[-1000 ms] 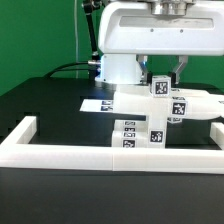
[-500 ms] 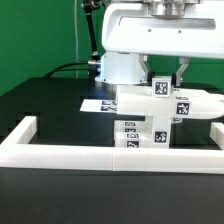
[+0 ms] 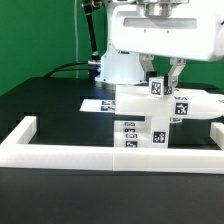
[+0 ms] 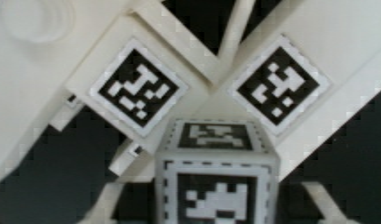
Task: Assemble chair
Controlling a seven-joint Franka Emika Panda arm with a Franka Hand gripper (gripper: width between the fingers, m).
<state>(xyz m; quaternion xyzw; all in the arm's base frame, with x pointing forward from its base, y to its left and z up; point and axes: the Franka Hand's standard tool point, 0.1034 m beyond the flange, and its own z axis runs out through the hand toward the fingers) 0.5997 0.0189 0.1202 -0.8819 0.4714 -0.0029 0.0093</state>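
Observation:
The partly built chair (image 3: 150, 118) stands on the black table, a cluster of white blocky pieces with black-and-white tags. A short white tagged bar (image 3: 158, 87) stands upright on top of it. My gripper (image 3: 163, 78) comes down from above and is shut on this bar, one finger on each side. In the wrist view the bar (image 4: 213, 150) fills the middle between my gripper (image 4: 219, 205) fingers (image 4: 125, 175). Beyond it lie two slanted chair pieces with tags (image 4: 142, 85) (image 4: 281, 82). Where the bar meets the chair is hidden.
The long white border frame (image 3: 100, 155) runs across the front and turns back at both ends. The marker board (image 3: 98, 103) lies flat behind the chair. The arm's base (image 3: 120, 65) stands at the back, with a dark cable at the exterior view's left.
The wrist housing above the gripper has turned in place. The bar has turned with it, the chair stays where it was, and the grip is unchanged.

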